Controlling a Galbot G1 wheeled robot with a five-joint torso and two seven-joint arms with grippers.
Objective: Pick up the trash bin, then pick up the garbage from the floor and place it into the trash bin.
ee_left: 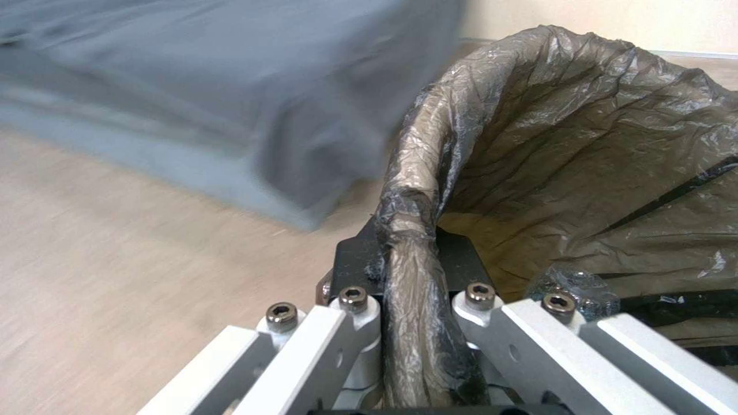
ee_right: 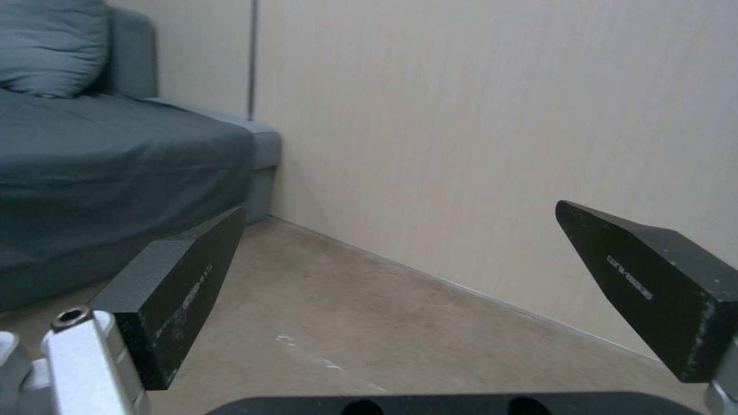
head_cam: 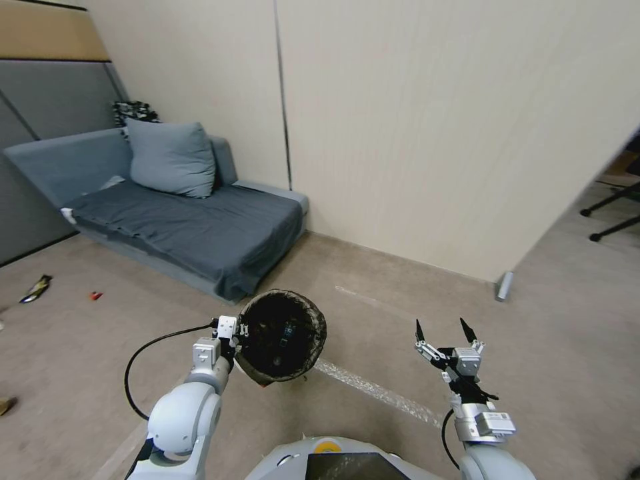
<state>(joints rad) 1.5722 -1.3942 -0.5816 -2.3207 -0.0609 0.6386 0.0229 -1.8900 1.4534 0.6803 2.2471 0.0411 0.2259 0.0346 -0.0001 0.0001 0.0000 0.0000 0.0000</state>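
- As the head view shows, the left gripper (head_cam: pixel 235 331) holds the trash bin (head_cam: pixel 282 336) by its rim, lifted above the floor (head_cam: pixel 373 313) in front of the robot. The bin is tilted, so its round opening faces up and toward the camera, and its axis leans away from the robot. Inside it looks black, with a brownish bag folded over the rim. Small garbage lies far to the left on the floor: a yellow wrapper (head_cam: pixel 36 288) and a tiny red scrap (head_cam: pixel 97 295), both near the grey sofa (head_cam: pixel 187 227). The right gripper (head_cam: pixel 445 331) hangs free on the right side, its two black fingers spread wide and holding nothing.
- In the left wrist view, the left gripper (ee_left: pixel 411 271) is clamped on the bin's rim (ee_left: pixel 411 190), one black finger outside and one inside. The bag liner (ee_left: pixel 584 155) is crinkled, brown and half transparent, and the rim runs away from the camera. A clear crumpled wrapper (ee_left: pixel 576 288) lies inside the bin.
- In the right wrist view, the right gripper (ee_right: pixel 400 242) stands wide apart, with the floor and the beige wall (ee_right: pixel 477 115) between its fingers (ee_right: pixel 184 282).
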